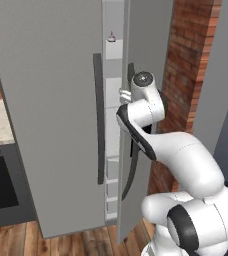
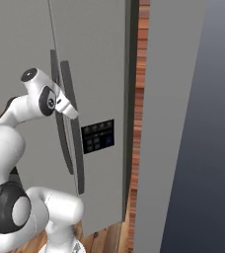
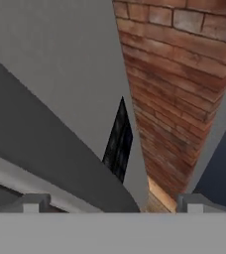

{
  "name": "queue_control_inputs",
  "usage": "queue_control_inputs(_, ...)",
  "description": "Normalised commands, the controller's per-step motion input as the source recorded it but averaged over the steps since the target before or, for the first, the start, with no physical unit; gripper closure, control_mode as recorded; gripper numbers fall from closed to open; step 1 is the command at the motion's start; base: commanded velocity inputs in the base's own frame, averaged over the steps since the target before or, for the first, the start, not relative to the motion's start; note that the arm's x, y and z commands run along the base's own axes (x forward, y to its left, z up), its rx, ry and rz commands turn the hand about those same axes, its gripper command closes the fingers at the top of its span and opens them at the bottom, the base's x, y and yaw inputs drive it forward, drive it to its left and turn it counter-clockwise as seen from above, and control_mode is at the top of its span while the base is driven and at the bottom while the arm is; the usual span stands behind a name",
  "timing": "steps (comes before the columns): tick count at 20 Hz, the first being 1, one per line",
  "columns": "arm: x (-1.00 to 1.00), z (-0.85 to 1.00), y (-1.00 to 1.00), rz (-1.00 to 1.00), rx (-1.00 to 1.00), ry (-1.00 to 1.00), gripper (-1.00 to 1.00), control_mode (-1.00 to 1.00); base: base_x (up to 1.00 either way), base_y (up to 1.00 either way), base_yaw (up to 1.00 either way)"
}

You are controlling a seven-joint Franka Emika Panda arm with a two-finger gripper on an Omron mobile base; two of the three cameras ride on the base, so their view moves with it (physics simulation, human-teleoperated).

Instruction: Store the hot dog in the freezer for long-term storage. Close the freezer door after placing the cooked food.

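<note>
The freezer door [image 1: 145, 45] stands ajar, and white shelves of the freezer [image 1: 113, 95] show through the narrow gap. My gripper [image 1: 124, 95] is at the door's front, right beside its long dark bar handle [image 2: 71, 143]. In the right base view the gripper [image 2: 70, 112] sits against the upper part of that handle. In the hand view the gripper [image 3: 112, 206] is open, its fingertips [image 3: 31, 203] spread wide, the dark handle [image 3: 45, 144] slanting between them and nothing gripped. The hot dog is out of view.
The matching left grey door [image 1: 46, 100] is closed, with its own bar handle [image 1: 99, 120]. A small pale item with a dark top [image 1: 111, 36] sits on an upper shelf. A brick wall [image 1: 186, 70] and a grey panel [image 2: 168, 123] stand close on the right.
</note>
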Motion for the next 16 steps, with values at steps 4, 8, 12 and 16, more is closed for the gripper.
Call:
queue_control_inputs(4, 0.15, 0.0, -0.55, 0.23, 0.16, 0.01, -1.0, -1.0, 0.0, 0.0, 0.0)
queue_control_inputs(8, 0.09, 0.0, 0.0, 0.41, 0.0, 0.03, -1.0, -1.0, 0.0, 0.0, 0.0)
queue_control_inputs(12, 0.0, 0.01, 0.09, 0.55, 0.0, 0.0, -1.0, -1.0, 0.0, 0.0, 0.0)
queue_control_inputs(16, 0.0, 0.11, 0.08, 0.47, 0.01, 0.0, -1.0, -1.0, 0.0, 0.0, 0.0)
